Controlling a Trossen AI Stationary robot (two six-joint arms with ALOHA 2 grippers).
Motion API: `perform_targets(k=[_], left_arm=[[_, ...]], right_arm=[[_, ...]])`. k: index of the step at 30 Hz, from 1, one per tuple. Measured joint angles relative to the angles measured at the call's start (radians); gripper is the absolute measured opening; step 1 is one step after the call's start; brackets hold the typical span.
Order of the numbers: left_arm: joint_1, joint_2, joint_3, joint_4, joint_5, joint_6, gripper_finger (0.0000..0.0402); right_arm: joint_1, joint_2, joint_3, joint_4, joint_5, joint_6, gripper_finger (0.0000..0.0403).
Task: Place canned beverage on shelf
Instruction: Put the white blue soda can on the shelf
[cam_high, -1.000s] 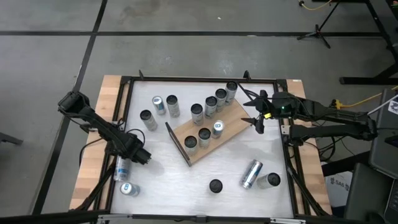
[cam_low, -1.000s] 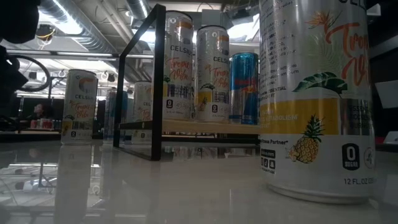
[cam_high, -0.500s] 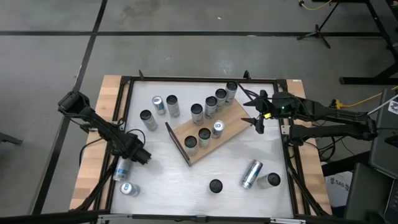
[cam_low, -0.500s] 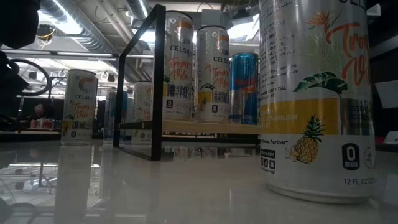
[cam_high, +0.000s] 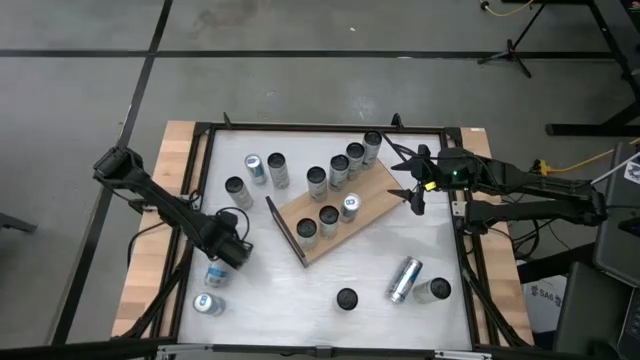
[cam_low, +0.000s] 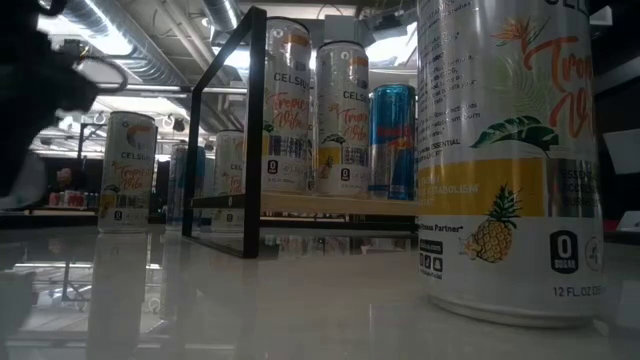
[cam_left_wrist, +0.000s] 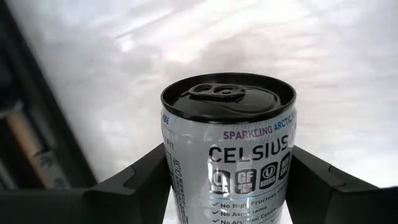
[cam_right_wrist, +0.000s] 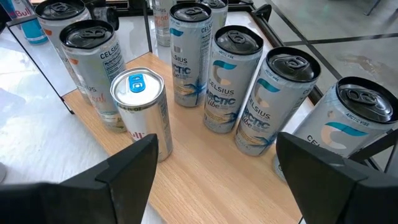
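Note:
A silver Celsius can (cam_left_wrist: 229, 152) sits between the fingers of my left gripper (cam_high: 226, 256), near the table's left edge. The gripper points down and is shut on the can. The shelf (cam_high: 375, 195), a light-brown board with a dark end panel (cam_high: 286, 232), lies slanted at mid-table. Several cans stand on their bases on it. My right gripper (cam_right_wrist: 217, 158) hangs open above the shelf's far right end (cam_high: 412, 188), holding nothing. My left gripper pinches the can's body between its two fingers, one on each side wall (cam_left_wrist: 169, 180), below the black lid (cam_left_wrist: 227, 96). The fingers come from above and lie across the can. The can lies roughly on its side in the hold, seemingly just clear of the table.
Three cans (cam_high: 256, 170) stand at the far left, and one (cam_high: 207, 304) sits near the left gripper. At the near right a can (cam_high: 404, 279) lies on its side beside two upright ones (cam_high: 437, 290). Black frame rails (cam_high: 200, 160) edge the table.
My left gripper has taken hold of the can that lay by the left rail. It has gone a little toward the table's middle and up. The can has moved with it away from the rail.

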Motion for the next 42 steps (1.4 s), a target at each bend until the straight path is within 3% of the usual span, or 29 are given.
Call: perform_targets(k=[15,25,33,42], left_arm=[[0.000,0.000,0.193,-0.006,-0.234,0.233,0.0228],[0.000,0.000,0.313,0.035,-0.264,0.423,0.0228],[0.000,0.000,0.325,0.234,-0.252,0.595,0.0229],[-0.001,0.000,0.325,0.432,-0.181,0.670,0.0229]], right_arm=[[0.000,0.000,0.000,0.000,0.000,0.000,0.0317],[0.000,0.000,0.000,0.000,0.000,0.000,0.0317],[0.000,0.000,0.000,0.000,0.000,0.000,0.0317],[0.000,0.000,0.000,0.000,0.000,0.000,0.0317]])
